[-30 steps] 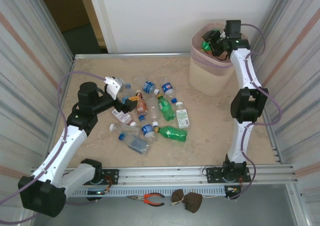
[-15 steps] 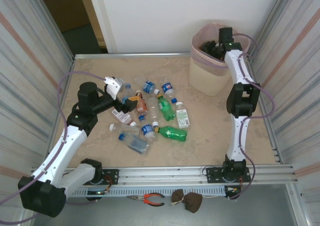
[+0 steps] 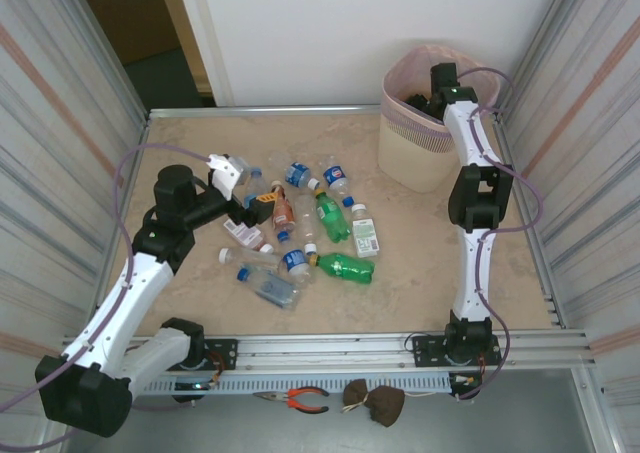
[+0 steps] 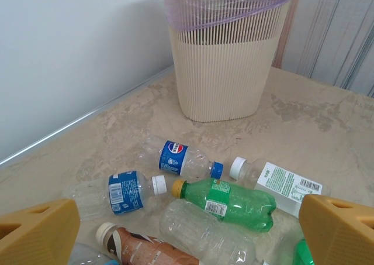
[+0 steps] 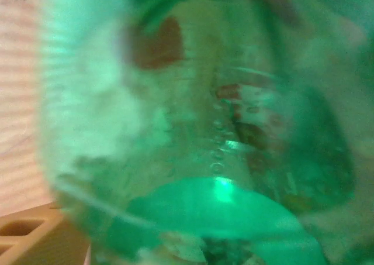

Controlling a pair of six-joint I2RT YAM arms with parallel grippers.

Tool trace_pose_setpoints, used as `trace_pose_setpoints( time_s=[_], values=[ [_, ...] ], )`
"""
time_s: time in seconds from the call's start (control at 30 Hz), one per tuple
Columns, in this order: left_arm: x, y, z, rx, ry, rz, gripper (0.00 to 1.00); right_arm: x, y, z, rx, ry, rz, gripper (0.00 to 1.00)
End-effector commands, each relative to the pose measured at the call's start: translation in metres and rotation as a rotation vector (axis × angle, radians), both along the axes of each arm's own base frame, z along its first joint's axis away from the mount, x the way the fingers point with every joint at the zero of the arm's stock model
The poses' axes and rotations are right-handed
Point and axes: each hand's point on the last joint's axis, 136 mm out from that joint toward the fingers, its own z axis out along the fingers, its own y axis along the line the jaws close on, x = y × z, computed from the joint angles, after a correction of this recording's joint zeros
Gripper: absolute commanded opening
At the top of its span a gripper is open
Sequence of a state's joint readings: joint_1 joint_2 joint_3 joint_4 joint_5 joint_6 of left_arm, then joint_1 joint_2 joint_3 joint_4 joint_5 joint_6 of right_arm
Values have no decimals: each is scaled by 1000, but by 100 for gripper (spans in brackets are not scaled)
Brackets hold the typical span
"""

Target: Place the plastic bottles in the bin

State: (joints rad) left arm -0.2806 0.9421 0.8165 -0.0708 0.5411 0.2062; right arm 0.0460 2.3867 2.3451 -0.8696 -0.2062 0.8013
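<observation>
Several plastic bottles (image 3: 300,228) lie in a heap at the table's middle left. My left gripper (image 3: 248,188) hovers open over the heap's left side. In the left wrist view its orange fingers (image 4: 35,233) flank a green bottle (image 4: 234,202), a clear Pepsi bottle (image 4: 178,158), a blue-labelled bottle (image 4: 120,192) and a brown one (image 4: 146,250). The pale bin (image 3: 415,158) stands at the back right. My right gripper (image 3: 418,101) reaches down inside its rim. A blurred green bottle (image 5: 222,159) sits right against the right wrist camera, hiding the jaws; one finger (image 5: 29,236) shows at the lower left.
Corrugated walls close in both sides of the table. Pliers (image 3: 300,400) and a brown object (image 3: 375,403) lie on the grey surface in front of the front rail below the arm bases. Bare tabletop (image 3: 430,263) lies between the heap and the right arm.
My right gripper has dropped from above the bin's rim down into the bin with the green bottle. The left arm and the heap have not moved.
</observation>
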Motion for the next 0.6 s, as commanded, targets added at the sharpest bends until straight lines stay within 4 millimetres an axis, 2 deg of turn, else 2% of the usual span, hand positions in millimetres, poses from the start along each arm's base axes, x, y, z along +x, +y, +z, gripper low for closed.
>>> trace_pose_setpoints(
  time_s=[0.0,0.57],
  values=[
    [-4,2,15,-7,-48,-4,97,-6,-4,15,-59,-9,21,85],
    [-6,4,19,-9,-63,2,97,-24,-15,132,-113,-220,23,89]
  ],
)
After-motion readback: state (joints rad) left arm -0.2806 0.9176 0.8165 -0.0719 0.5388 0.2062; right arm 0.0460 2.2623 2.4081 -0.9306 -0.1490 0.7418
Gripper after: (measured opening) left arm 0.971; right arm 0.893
